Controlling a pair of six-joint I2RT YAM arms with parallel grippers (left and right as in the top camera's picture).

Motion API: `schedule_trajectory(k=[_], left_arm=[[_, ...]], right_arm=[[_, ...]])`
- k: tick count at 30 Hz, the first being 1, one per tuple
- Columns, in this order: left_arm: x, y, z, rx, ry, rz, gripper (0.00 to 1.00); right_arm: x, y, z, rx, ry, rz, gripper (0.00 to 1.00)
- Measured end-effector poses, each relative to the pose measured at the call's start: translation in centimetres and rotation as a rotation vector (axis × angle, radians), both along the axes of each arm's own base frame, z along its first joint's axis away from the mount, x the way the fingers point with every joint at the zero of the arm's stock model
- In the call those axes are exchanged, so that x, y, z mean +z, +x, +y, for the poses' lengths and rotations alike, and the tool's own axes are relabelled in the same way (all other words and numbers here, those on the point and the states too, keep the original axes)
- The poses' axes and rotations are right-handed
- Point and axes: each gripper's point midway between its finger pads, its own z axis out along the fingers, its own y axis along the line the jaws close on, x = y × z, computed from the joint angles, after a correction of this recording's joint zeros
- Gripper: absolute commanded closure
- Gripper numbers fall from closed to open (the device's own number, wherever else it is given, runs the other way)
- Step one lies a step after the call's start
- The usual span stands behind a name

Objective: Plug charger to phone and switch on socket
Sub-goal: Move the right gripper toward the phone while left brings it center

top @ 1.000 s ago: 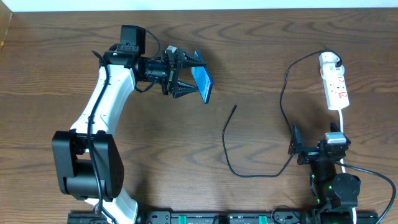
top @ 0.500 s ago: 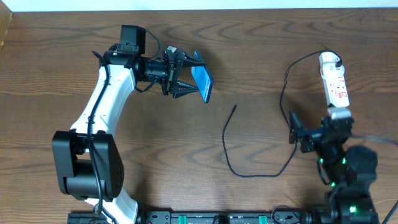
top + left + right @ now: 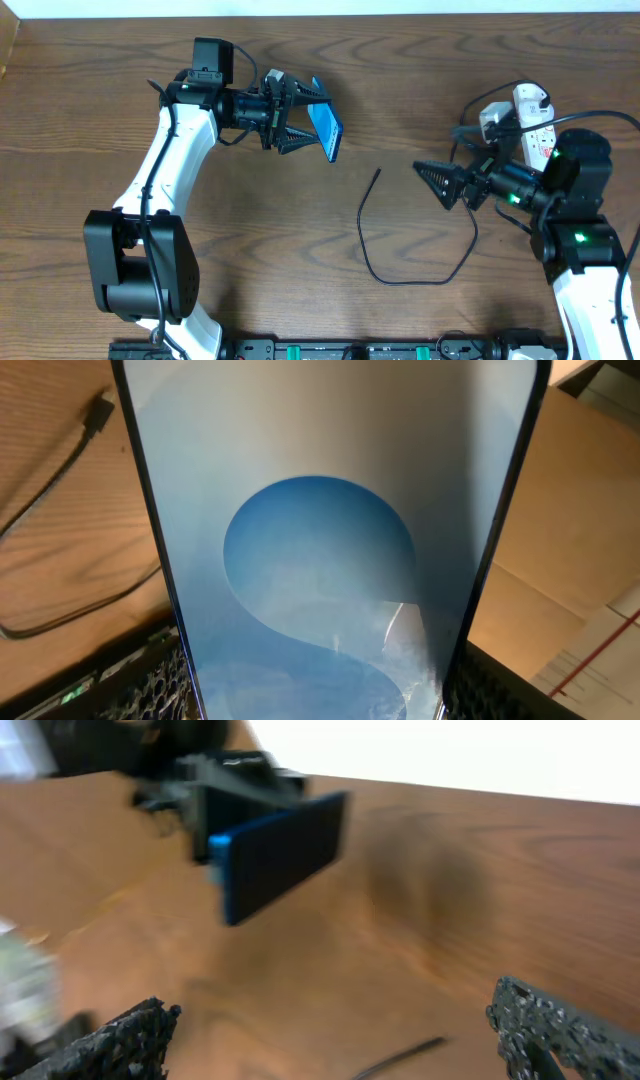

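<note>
The left hand (image 3: 305, 122) grasps the slim, rectangular, blue-screened phone (image 3: 326, 132) across its width, above the wooden desk (image 3: 250, 230). The right hand (image 3: 442, 186) is released and empty. The thin black charger cable (image 3: 362, 222) lies on the desk between them. It is likely light and limp, so grip it just behind the rigid plug tip.

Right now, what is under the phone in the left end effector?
Bare wooden table only, as far as shows. The left end effector holds the phone on edge; the charger plug tip lies apart beside it. Overhead, the phone covers the spot directly beneath.
</note>
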Motion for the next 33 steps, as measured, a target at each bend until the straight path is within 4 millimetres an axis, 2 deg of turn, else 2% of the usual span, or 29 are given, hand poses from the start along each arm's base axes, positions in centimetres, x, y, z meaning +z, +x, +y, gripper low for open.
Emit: schedule_trajectory(k=[4, 9, 19, 27, 33], left_arm=[[-0.7, 0.4, 0.3, 0.021, 0.042, -0.004, 0.93], [-1.4, 0.8, 0.6, 0.052, 0.087, 0.012, 0.93], [-1.8, 2.3, 0.9, 0.108, 0.136, -0.016, 0.93], [-1.8, 2.4, -1.3, 0.091, 0.154, -0.052, 0.93], [-2.2, 2.1, -3.3, 0.083, 0.192, -0.066, 0.93]], right_arm=[[0.2, -1.3, 1.4, 0.131, 0.068, 0.030, 0.01], [0.5, -1.9, 1.9, 0.178, 0.092, 0.028, 0.01], [-0.3, -0.1, 0.8, 0.020, 0.121, 0.153, 0.01], [-1.2, 1.3, -0.3, -0.114, 0.162, 0.263, 0.01], [-2.5, 1.9, 0.4, -0.133, 0.153, 0.316, 0.01]])
